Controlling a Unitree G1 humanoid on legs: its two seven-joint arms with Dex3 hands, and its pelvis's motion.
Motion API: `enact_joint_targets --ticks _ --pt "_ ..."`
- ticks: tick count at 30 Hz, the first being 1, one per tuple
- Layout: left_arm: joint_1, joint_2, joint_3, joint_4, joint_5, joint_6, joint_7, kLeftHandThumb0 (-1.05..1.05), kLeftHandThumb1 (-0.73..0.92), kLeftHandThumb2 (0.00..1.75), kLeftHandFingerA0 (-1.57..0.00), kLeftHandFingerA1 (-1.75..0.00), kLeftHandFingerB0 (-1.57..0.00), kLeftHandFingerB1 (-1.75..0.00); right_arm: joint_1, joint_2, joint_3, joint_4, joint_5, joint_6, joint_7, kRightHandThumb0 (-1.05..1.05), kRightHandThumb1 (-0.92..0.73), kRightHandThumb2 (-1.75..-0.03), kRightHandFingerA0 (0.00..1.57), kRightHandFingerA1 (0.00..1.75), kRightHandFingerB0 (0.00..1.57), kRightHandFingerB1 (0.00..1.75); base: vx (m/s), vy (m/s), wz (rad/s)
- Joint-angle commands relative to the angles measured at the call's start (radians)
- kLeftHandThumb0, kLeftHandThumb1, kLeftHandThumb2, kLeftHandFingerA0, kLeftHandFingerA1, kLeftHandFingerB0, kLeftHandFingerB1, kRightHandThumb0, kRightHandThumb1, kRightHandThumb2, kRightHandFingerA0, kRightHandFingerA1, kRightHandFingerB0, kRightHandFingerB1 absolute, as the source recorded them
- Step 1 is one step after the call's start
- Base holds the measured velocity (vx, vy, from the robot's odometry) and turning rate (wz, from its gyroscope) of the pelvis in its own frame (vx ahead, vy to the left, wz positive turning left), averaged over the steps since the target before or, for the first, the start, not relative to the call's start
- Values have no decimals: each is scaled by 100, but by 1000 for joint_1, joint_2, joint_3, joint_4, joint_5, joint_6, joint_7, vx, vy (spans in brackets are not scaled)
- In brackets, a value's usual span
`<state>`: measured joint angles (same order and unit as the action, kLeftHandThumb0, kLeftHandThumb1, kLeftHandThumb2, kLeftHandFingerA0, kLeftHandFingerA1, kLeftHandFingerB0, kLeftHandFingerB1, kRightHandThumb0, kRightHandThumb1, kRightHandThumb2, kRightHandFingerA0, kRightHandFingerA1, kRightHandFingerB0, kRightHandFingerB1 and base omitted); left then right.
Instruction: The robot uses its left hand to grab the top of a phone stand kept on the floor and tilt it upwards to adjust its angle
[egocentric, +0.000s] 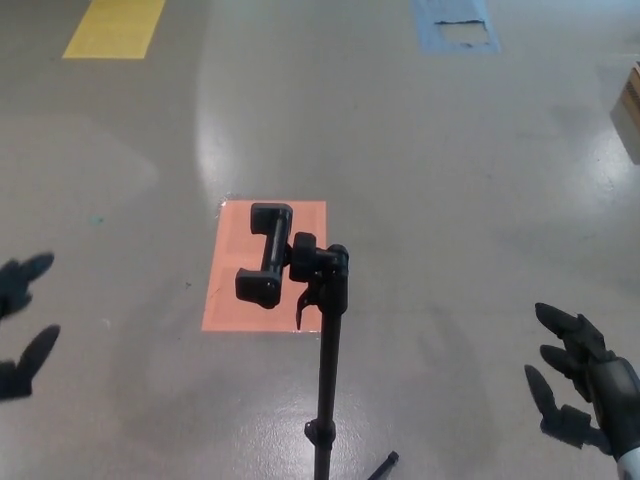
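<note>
Your left hand (22, 325) is hovering at the frame's left edge, fingers spread, holding nothing, well apart from the phone stand (318, 330). Your right hand (585, 385) is likewise hanging spread and empty. The stand is rising from the floor (450, 180), its clamp (266, 254) over an orange patch (228, 290). You are likely facing rigid plastic on a stiff hinge and tippy pole; grip the clamp itself.

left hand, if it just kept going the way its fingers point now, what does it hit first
Likely nothing soon. The left hand is open at the picture's left edge, fingers aimed up and right over bare floor. The phone stand lies further right, seemingly off that line, though depth is unclear.
</note>
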<state>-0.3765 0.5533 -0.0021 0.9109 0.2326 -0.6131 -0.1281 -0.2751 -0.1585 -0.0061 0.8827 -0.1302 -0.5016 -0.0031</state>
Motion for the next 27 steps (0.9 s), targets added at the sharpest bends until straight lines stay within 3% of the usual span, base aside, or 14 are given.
enact_joint_targets --ticks 1,3,5,7,8,9,11,12,18,20,24,25,26,27 --pt "-54 145 -86 -198 259 -190 135 -90 78 82 -13 -25 -4 -17 -20 -15 -4 30 0 -54 -6 -74 -88 -67 24 36 16 29 0 0 0" --pt "-66 156 -96 -210 277 -193 145 -85 92 69 -13 -25 -1 -20 -24 -17 -2 30 -2 -54 -7 -73 -89 -67 24 37 15 29 0 0 0" --pt "-98 179 -115 -250 309 -192 141 -91 80 114 -17 -29 0 -18 -25 -15 -3 30 0 -54 -3 -73 -88 -66 24 36 15 29 0 0 0" --pt "-110 191 -126 -268 327 -187 142 -91 80 114 -17 -29 0 -18 -25 -14 -3 30 2 -54 -2 -73 -88 -66 24 36 15 29 0 0 0" --pt "-130 204 -149 -285 373 -182 168 -86 92 74 -12 -26 0 -19 -25 -15 -3 31 -1 -54 -5 -72 -88 -66 25 37 16 29 0 0 0" --pt "-143 209 -163 -293 399 -180 180 -84 76 112 -7 -28 0 -20 -25 -15 -2 30 -2 -51 -6 -70 -88 -66 25 37 16 29 0 0 0" --pt "-156 216 -179 -301 423 -177 192 -84 76 112 -7 -28 0 -20 -26 -15 -1 30 -3 -49 -7 -70 -88 -66 25 37 16 29 0 0 0" --pt "-169 219 -192 -305 435 -179 197 -90 92 75 -14 -24 0 -17 -27 -15 -1 32 -3 -48 -8 -69 -88 -65 24 37 16 29 0 0 0" --pt "-197 231 -229 -332 460 -180 191 -87 92 71 -15 -27 -5 -22 -30 -15 2 30 -4 -45 -4 -69 -87 -66 24 36 16 29 0 0 0" --pt "-215 236 -254 -355 492 -179 189 -93 79 114 -18 -37 0 -21 -33 -17 2 35 -8 -45 -11 -69 -87 -66 25 36 16 29 0 0 0" --pt "-240 248 -292 -388 534 -166 178 -89 91 70 -13 -25 -2 -22 -33 -19 2 33 -8 -47 -7 -68 -87 -66 26 37 16 29 0 0 0" --pt "-246 249 -299 -394 546 -165 182 -93 78 113 -16 -40 0 -21 -34 -19 3 34 -9 -48 -8 -68 -87 -66 26 37 15 29 0 0 0" --pt "-250 251 -305 -397 555 -164 186 -93 78 113 -16 -40 0 -21 -34 -19 4 36 -11 -49 -9 -68 -87 -66 26 37 15 29 0 0 0" --pt "-254 249 -313 -402 568 -163 195 -93 85 75 -17 -29 -5 -21 -35 -21 4 37 -13 -47 -10 -68 -87 -66 25 37 16 29 0 0 0"
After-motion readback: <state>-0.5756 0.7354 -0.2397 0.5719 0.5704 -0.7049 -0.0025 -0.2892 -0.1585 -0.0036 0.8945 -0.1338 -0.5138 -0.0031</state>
